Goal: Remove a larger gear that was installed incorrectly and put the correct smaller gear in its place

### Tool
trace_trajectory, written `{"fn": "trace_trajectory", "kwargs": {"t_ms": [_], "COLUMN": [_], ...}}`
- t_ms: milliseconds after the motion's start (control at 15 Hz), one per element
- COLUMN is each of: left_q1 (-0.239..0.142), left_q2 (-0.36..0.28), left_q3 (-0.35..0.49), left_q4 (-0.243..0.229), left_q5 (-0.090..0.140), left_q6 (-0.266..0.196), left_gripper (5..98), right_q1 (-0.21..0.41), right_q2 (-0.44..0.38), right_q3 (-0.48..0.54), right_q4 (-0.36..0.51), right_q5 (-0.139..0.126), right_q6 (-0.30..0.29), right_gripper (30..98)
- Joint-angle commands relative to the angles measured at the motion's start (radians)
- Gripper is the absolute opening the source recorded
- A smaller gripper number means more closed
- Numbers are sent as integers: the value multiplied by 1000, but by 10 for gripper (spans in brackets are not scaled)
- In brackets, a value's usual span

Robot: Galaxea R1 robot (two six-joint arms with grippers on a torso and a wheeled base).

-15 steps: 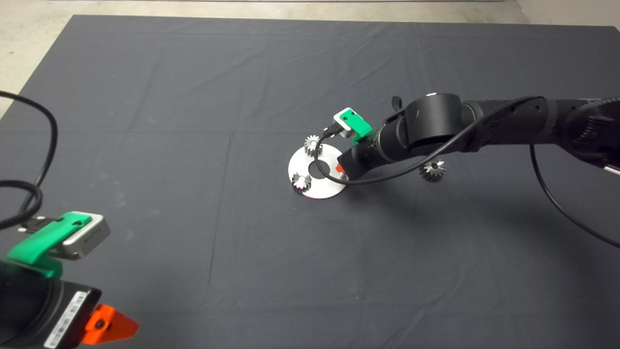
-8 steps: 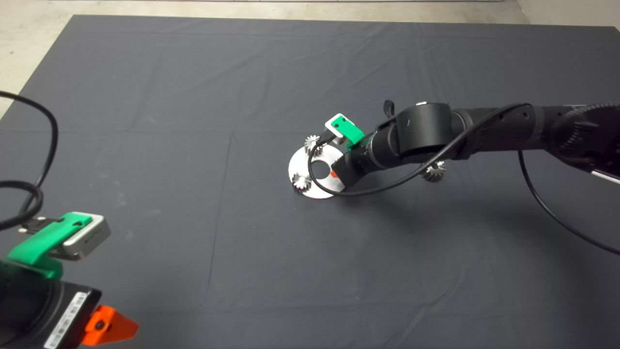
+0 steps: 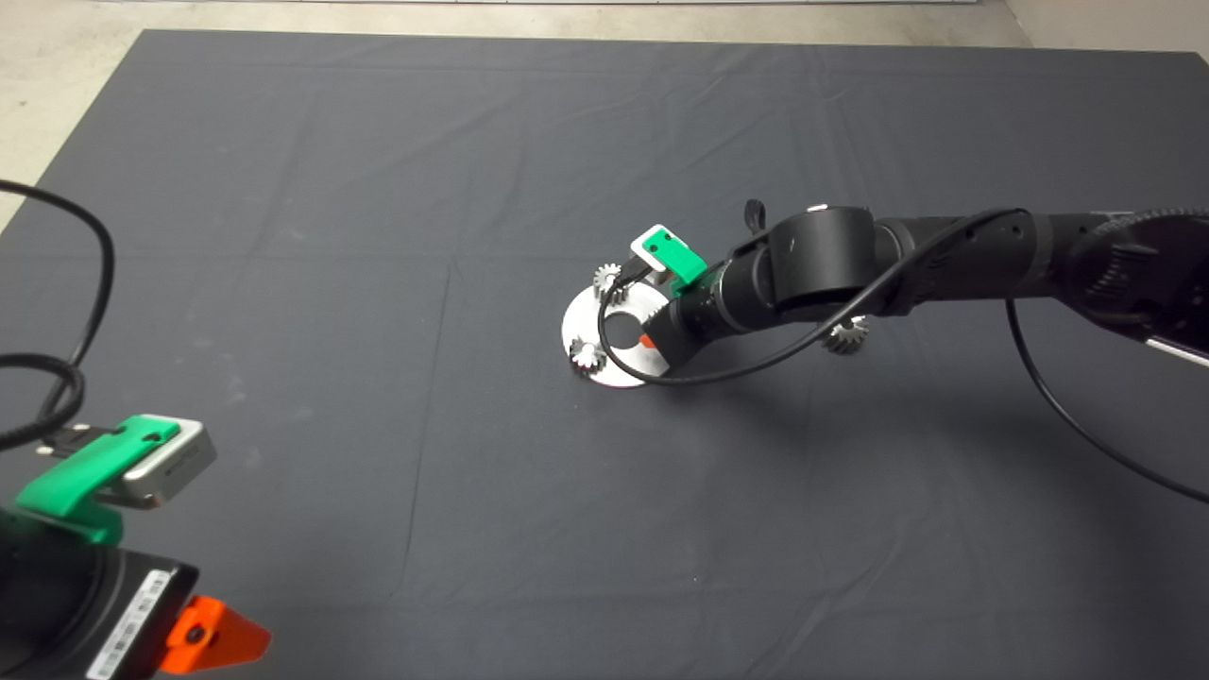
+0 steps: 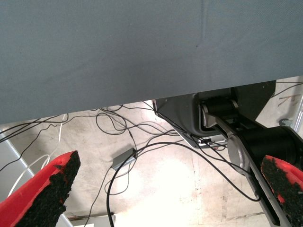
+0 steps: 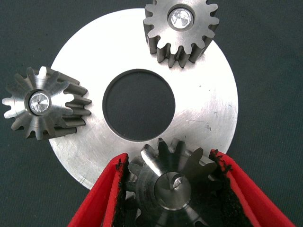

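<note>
My right gripper (image 5: 169,157) is low over the near edge of the round steel plate (image 5: 208,109), shut on the smaller gear (image 5: 173,189). The gear's dark face sits between the two black pads, with a shiny pin end in its centre hole. In the head view the wrist hides this gear, and only a bit of red finger (image 3: 647,340) shows over the plate (image 3: 614,368). The larger gear (image 3: 847,333) lies on the mat to the right of the plate, partly behind the right arm. My left gripper (image 3: 212,637) is parked at the lower left, open.
Two small bright silver gears (image 5: 181,28) (image 5: 42,104) sit on pins at the plate's rim, also seen in the head view (image 3: 609,280) (image 3: 587,354). The plate has a large round centre hole (image 5: 138,105). The left wrist view shows cables on the floor (image 4: 142,156).
My right arm has moved left and a little lower, bringing the gripper further over the plate. The larger gear and the left arm have not moved.
</note>
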Motion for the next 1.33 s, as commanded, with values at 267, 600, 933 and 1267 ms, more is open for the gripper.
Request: {"fn": "trace_trajectory", "kwargs": {"t_ms": [267,600,933,1267], "left_q1": [-4,-4,-4,-4], "left_q2": [-2,-2,-2,-2], "left_q3": [18,18,18,18], "left_q4": [-18,-18,-18,-18], "left_q5": [0,1,1,1], "left_q6": [-1,-1,-1,-1], "left_gripper": [982,982,982,982], "right_q1": [2,5,5,5], "right_q2": [-9,-30,-36,-38], "right_q3": [-30,-8,-3,16], "right_q4": [-25,-24,-24,-24], "right_q5": [-13,-20,-22,-20], "right_q6": [-3,-2,-2,-2], "right_gripper": [421,421,421,422]}}
